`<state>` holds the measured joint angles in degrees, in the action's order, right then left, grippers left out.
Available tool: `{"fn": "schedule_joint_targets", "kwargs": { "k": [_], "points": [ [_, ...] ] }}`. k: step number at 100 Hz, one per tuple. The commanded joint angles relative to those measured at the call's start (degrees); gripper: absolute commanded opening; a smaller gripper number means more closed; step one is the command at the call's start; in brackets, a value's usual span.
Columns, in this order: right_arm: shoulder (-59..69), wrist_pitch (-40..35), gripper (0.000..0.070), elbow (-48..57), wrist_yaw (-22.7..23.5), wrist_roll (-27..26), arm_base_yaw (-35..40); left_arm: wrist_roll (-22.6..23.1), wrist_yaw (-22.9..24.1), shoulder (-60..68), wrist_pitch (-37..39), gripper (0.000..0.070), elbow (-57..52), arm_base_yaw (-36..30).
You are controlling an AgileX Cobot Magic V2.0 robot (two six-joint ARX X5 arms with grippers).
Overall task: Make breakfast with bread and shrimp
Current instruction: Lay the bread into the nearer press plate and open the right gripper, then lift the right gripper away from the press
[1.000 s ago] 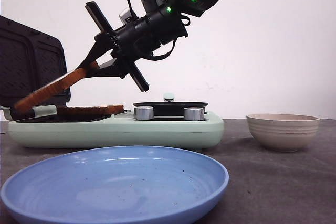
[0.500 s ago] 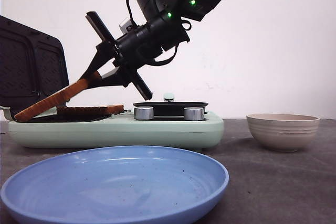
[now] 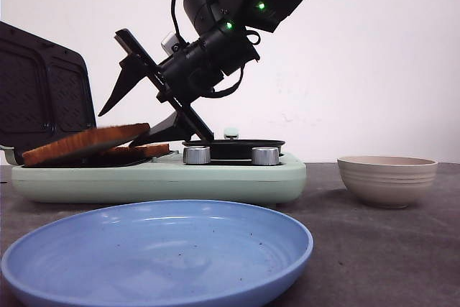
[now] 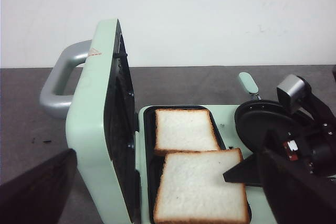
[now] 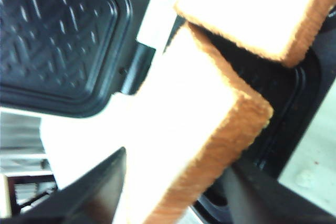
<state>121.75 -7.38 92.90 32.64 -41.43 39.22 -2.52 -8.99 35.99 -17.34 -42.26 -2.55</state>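
Dark grey desk (image 3: 345, 249) carries 3 things: blue plate (image 3: 158, 249) at bottom left, mint-green sandwich maker (image 3: 158, 177) mid-left behind it, beige ribbed bowl (image 3: 387, 180) at right.

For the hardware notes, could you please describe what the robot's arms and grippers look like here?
The right arm is black, with rounded joint housings, two small green lights and a black cable looping alongside. Its right gripper has a straight cross bar and two flat, pointed black fingers. Of the left gripper, only two blurred dark fingers show.
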Motion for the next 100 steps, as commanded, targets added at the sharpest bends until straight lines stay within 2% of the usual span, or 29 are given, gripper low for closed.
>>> {"fn": "schedule_joint_targets", "kwargs": {
  "k": [1, 27, 57, 79, 90, 100],
  "points": [
    [1.9, -0.1, 0.038, 1.7, -0.2, 2.0, 0.3, -0.3, 0.0, 0.3, 0.7, 0.0673, -0.4, -0.2],
    [1.8, -1.6, 0.0383, 1.9, -1.0, 4.3, -0.5, -0.3, 0.0, 0.3, 0.7, 0.0673, -0.4, -0.2],
    [1.8, -11.4, 0.0383, 8.6, -5.6, 11.3, -0.7, -0.3, 0.0, 0.3, 0.7, 0.0673, -0.4, -0.2],
    [1.3, -20.8, 0.0381, 15.6, -8.6, 18.5, -1.7, -0.3, 0.0, 0.3, 0.7, 0.0673, -0.4, -0.2],
    [0.2, -26.4, 0.0381, 18.1, -12.5, 23.4, -2.7, -0.3, 0.0, 0.3, 0.7, 0.0673, -0.4, -0.2],
    [-2.1, -28.7, 0.0381, 18.2, -13.6, 27.4, -3.8, -0.3, 0.1, 0.3, 0.7, 0.0673, -0.4, -0.2]
  ]
}}
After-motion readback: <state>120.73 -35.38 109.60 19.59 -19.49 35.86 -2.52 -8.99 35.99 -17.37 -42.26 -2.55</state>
